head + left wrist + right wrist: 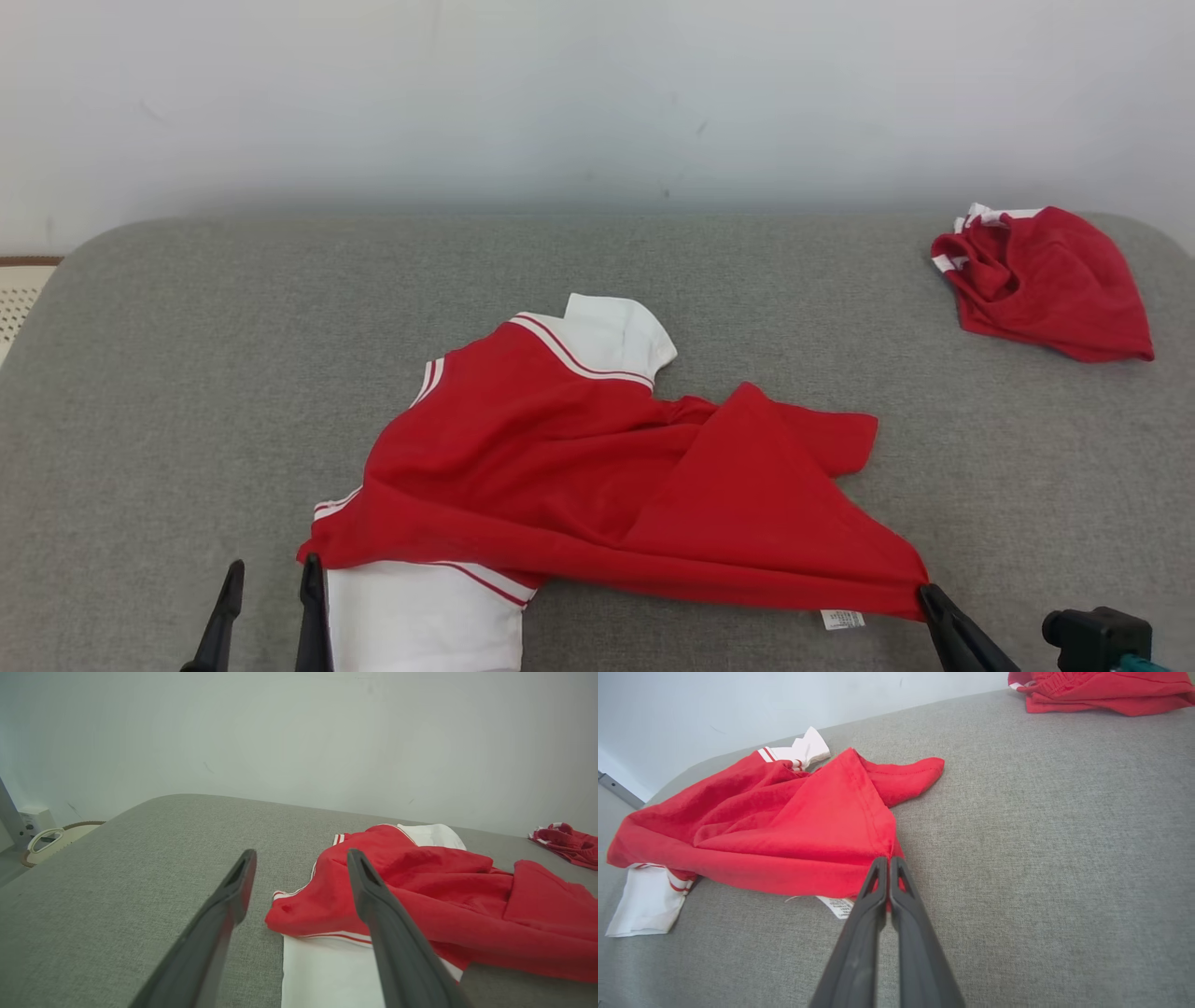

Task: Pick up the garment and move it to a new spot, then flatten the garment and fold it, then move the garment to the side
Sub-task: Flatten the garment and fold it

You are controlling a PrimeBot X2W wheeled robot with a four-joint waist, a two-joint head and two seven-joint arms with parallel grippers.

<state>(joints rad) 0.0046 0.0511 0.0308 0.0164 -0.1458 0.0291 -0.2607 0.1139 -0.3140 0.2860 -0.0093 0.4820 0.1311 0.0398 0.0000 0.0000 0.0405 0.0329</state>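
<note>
The garment (597, 467) is a red shirt with white sleeves and red-striped trim, lying rumpled and partly folded over itself in the middle of the grey cushioned surface (187, 373). My right gripper (924, 593) is shut on the garment's near right corner (882, 858), beside a white care label (842, 619). My left gripper (273, 571) stands open at the garment's near left corner, its right finger (373, 891) over the red hem and white sleeve (327, 970), its left finger (233, 891) over bare cushion. The garment (420, 882) spreads to the right of it.
A second red garment with white trim (1046, 280) lies bunched at the far right of the surface. A pale wall (597, 93) rises behind it. Past the far left edge sits a cream perforated object (19, 299). Bare grey cushion lies left and right.
</note>
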